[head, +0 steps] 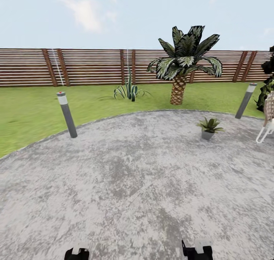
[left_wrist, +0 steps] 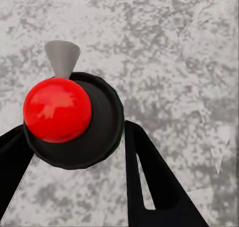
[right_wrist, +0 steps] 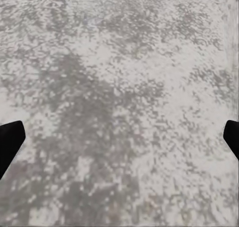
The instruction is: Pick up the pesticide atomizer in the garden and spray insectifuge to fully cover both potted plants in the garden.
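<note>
One potted plant (head: 208, 127), a low green rosette in a grey pot, stands on the round paved patio (head: 125, 183) at the right; the second one is out of view. In the left wrist view my left gripper (left_wrist: 74, 137) is shut on the pesticide atomizer (left_wrist: 74, 119). From here it shows as a black round body with a red ball top and a grey cone nozzle, hanging over the paving. My right gripper (right_wrist: 119, 137) is open and empty, with its dark fingers (right_wrist: 9, 142) at the picture's edges. Both grippers peek in at the head view's lower edge, the left gripper (head: 78, 253) and the right gripper (head: 198, 250).
Two grey bollard lights (head: 67, 115) (head: 246, 100) stand at the patio's rim. On the lawn behind are a palm-like bush (head: 182, 61) and a spiky aloe (head: 129, 88), with the brown slat fence (head: 87, 67) beyond. A dark shrub and a pale object (head: 267, 119) sit at the right edge.
</note>
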Tool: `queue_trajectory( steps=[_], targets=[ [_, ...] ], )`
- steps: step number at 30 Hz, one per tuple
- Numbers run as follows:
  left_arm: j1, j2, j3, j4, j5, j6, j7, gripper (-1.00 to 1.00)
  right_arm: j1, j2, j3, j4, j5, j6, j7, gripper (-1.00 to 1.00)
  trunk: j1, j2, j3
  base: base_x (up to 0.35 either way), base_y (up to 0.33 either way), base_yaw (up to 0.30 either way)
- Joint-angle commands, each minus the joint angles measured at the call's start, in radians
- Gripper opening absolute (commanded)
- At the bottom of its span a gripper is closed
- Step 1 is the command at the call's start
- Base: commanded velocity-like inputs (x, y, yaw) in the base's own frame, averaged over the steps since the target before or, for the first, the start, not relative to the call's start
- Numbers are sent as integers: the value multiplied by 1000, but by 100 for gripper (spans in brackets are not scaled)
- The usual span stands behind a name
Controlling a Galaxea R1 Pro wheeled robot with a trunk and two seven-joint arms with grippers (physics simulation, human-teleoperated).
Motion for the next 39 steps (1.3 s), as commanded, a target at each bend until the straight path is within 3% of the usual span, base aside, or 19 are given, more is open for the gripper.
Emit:
queue_trajectory(
  steps=[1,12,39],
  targets=[
    [0,0,-7,0,10,-3,-3,-100,-1,0,-7,2,11,-3,-4,100,0,0,-1,334,0,-245],
    [0,0,-7,0,10,-3,-3,-100,-1,0,-7,2,11,-3,-4,100,0,0,0,334,0,-235],
    [0,-1,-7,0,10,-3,-3,-100,-1,0,-7,2,11,-3,-4,100,0,0,0,334,0,-40]
  ],
)
